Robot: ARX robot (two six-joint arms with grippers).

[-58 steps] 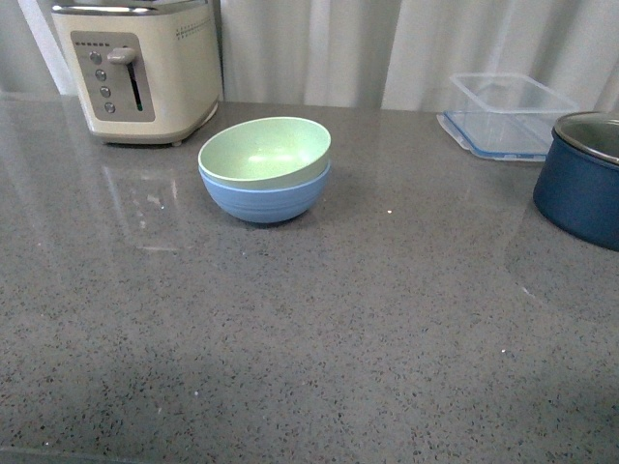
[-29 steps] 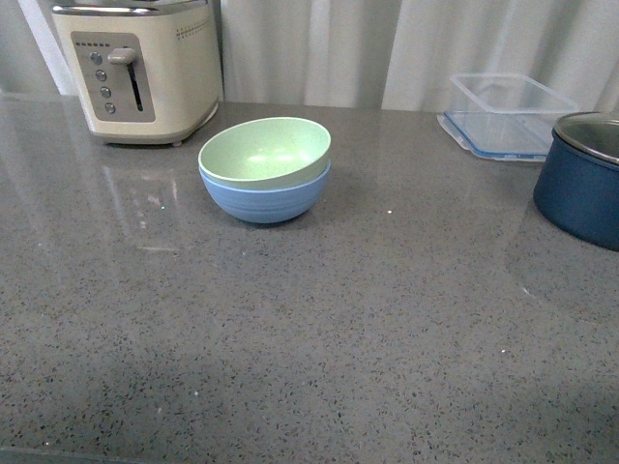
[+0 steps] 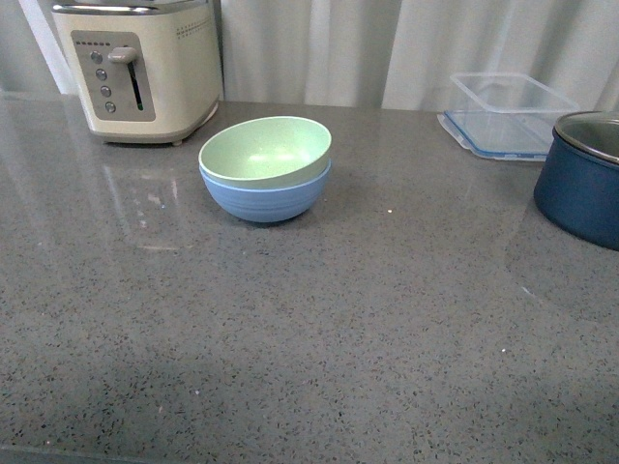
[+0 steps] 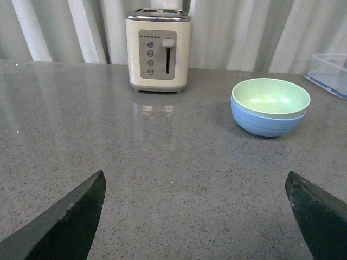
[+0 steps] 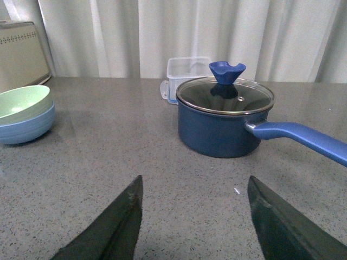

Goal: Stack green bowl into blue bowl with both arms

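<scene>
Nearest, in the wrist views: left gripper [image 4: 195, 216] w/ fingers [image 4: 68, 222] spread wide, nothing between them, only bare counter [image 3: 319, 367] under the gap. Right gripper [image 5: 192, 222] likewise wide apart and empty, fingers [image 5: 114, 227] low over the counter. Neither arm shows in the front view.

Mid-counter, left of centre in the front view: green bowl [image 3: 265, 152] sits nested inside blue bowl [image 3: 264, 198], upright; green rim stands a little above the blue rim, slightly tilted. The stack rests on the counter, well apart from both grippers. Left wrist cam sees the pair ahead, green bowl [image 4: 270, 97] in blue bowl [image 4: 265, 120]; right wrist cam catches them at the frame edge, green [image 5: 24, 103] over blue [image 5: 27, 127].

Right side: navy pot [image 3: 583, 188] w/ glass lid and blue knob [image 5: 226, 70], long handle [image 5: 298, 138] pointing away from the bowls.

Further back: cream toaster [image 3: 140, 68] behind and left of the bowls, lever side facing the cam. Clear plastic box [image 3: 505, 111] at back right, just behind the pot. Pale curtain [image 3: 387, 48] behind everything.
</scene>
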